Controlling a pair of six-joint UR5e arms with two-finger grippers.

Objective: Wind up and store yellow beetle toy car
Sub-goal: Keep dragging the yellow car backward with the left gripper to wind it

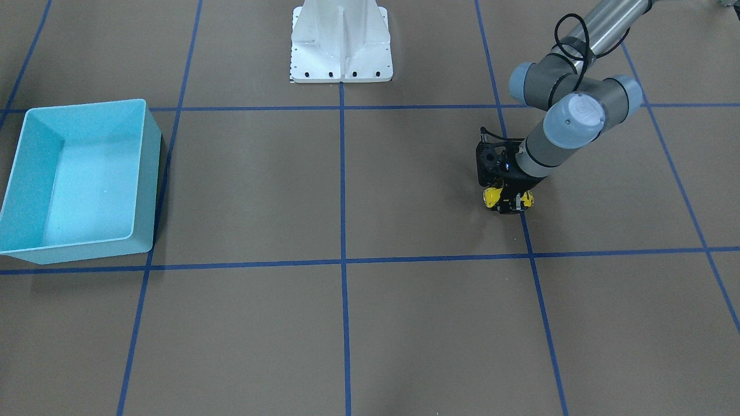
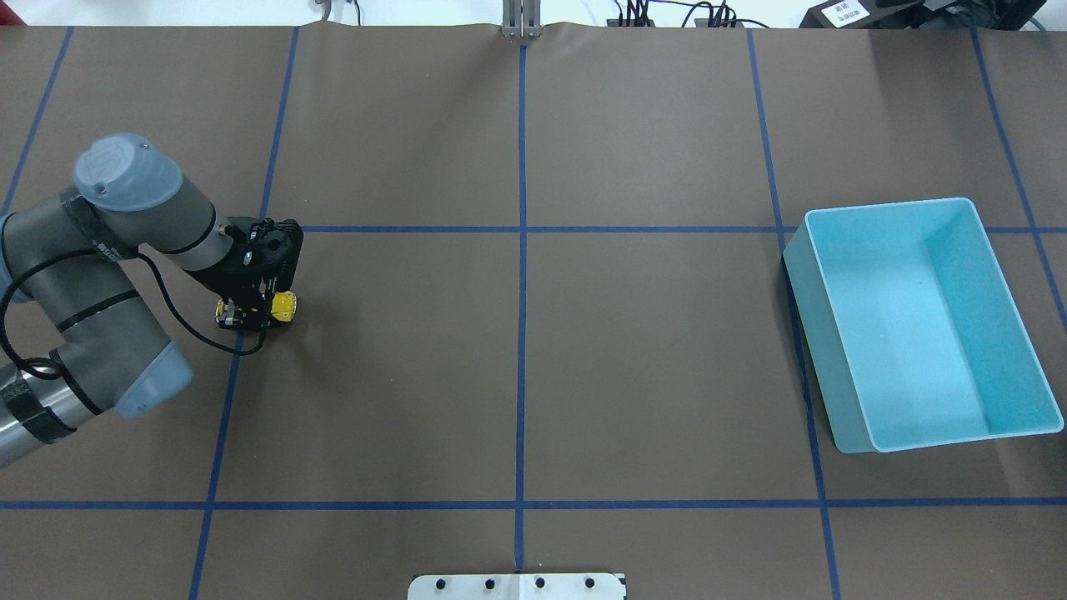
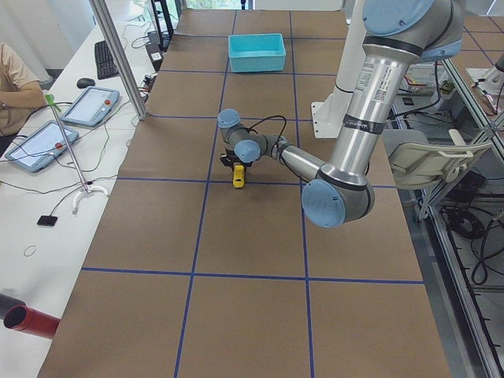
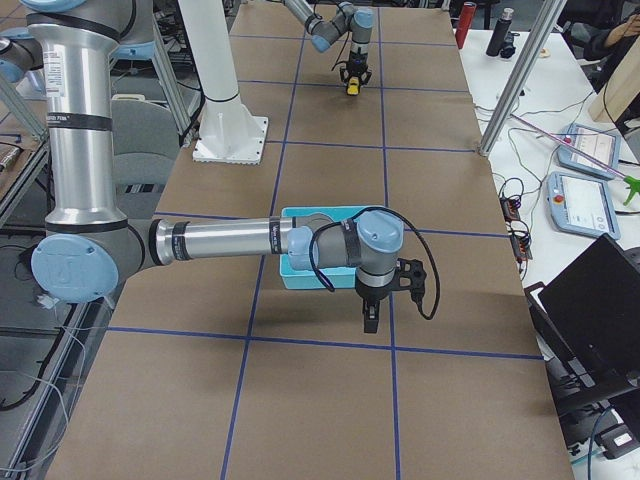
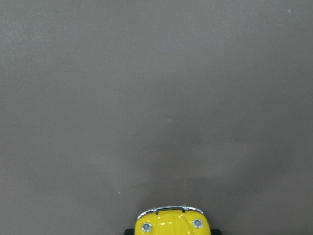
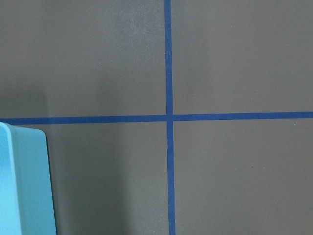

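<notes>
The yellow beetle toy car [image 2: 285,307] stands on the brown table on my left side. It also shows in the front view [image 1: 492,197], the left side view [image 3: 238,176] and, far off, the right side view [image 4: 352,88]. My left gripper [image 2: 250,315] reaches down over the car's middle, with its fingers closed against the car's sides. The left wrist view shows only the car's nose [image 5: 170,223] at the bottom edge. My right gripper [image 4: 370,318] hangs above the table beside the light blue bin [image 2: 888,205]. Whether it is open or shut cannot be told.
The light blue bin [image 1: 87,105] is empty and stands far across the table from the car. Its corner shows in the right wrist view [image 6: 24,181]. Blue tape lines grid the brown table. The white robot base [image 1: 341,40] stands at the table's middle edge.
</notes>
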